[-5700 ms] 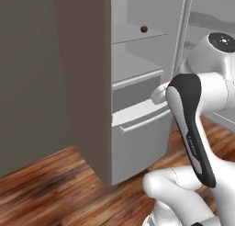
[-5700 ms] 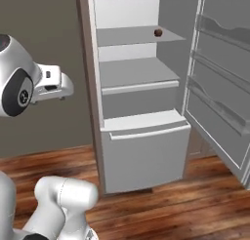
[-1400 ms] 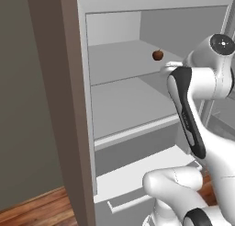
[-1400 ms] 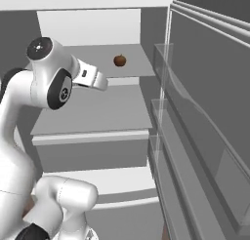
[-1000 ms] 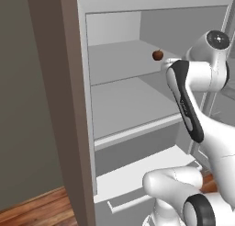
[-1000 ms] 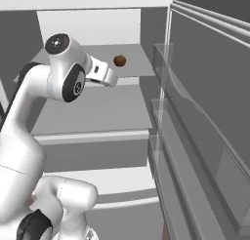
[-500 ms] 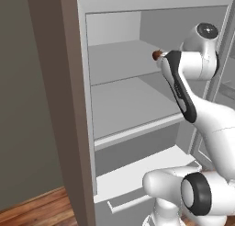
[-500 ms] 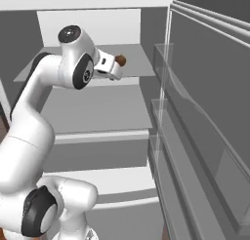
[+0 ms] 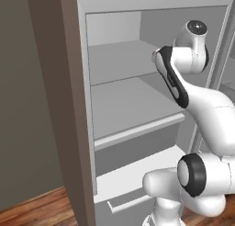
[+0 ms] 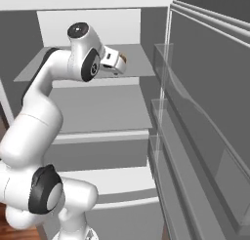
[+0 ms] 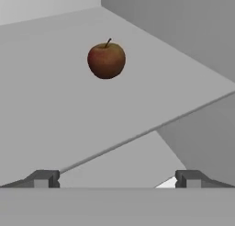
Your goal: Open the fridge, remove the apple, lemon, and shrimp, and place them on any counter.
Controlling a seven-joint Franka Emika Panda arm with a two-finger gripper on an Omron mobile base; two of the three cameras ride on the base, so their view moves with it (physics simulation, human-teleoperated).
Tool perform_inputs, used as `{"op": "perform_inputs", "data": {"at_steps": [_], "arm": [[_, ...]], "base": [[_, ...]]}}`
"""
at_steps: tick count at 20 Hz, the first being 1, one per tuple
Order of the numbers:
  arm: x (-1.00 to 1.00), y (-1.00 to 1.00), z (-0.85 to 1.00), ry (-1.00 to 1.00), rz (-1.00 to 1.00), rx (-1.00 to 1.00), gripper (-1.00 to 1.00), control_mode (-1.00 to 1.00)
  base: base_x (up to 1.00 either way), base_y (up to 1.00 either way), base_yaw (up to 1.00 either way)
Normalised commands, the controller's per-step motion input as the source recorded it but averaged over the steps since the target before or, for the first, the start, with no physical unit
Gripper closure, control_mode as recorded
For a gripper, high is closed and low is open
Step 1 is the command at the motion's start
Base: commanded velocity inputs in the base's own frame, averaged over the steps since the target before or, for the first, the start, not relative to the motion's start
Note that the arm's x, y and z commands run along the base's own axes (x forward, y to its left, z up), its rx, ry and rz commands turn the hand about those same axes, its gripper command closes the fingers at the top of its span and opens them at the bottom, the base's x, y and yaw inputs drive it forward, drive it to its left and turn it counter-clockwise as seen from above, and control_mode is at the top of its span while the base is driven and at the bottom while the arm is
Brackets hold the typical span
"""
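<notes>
The fridge stands open, its white shelves bare but for the apple. The apple, dark red-brown with a short stem, sits upright on the upper shelf, near the right side, about midway back. My gripper is open and empty at that shelf's front edge, a short way from the apple, which lies between and ahead of the two fingertips. In the right base view the gripper reaches in over the upper shelf. The arm covers the apple in the left base view. Lemon, shrimp and counter are out of view.
The open fridge door with its clear shelf bins stands close on the right. A lower drawer sits under the shelves. The fridge's right inner wall is near the apple. A brown cabinet side flanks the fridge on the left.
The arm has swung forward and into the fridge, bringing the hand up to the upper shelf in front of the apple. The jaws have stayed open. The apple has not moved.
</notes>
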Motion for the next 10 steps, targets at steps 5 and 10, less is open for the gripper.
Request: {"op": "perform_inputs", "data": {"at_steps": [5,10], "arm": [[0.54,0.00,0.00,0.03,0.00,0.00,-1.00,-1.00],[0.53,0.00,0.00,0.01,0.00,0.00,-1.00,-1.00]], "base": [[0.00,0.00,0.00],[0.00,0.00,0.00]]}}
